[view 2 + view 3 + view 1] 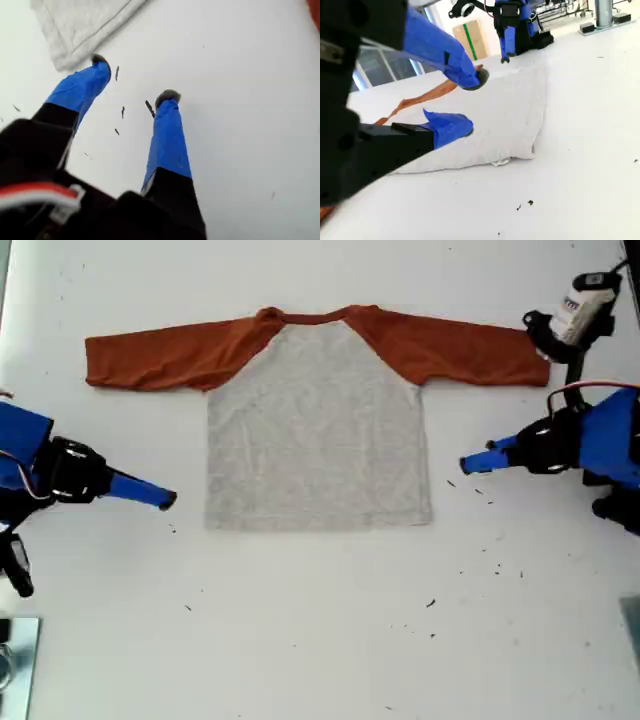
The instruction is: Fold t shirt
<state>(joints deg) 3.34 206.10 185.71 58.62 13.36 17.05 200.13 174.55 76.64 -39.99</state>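
Both claws gape empty beside the shirt, which lies flat on the bench, my first claw and my second claw flanking its hem; nipping one layer could bunch the fold.

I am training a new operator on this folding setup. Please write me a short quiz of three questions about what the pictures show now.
1. True or false: the t shirt lies flat on the table with both sleeves spread out to the sides.
2. Multiple choice: my first gripper is
A) shut on a sleeve
B) open near a hem corner, holding nothing
C) open above the collar
3. Fill in: in the exterior view, my second gripper stands at the view's ____ side.

Key: 1 true; 2 B; 3 left.
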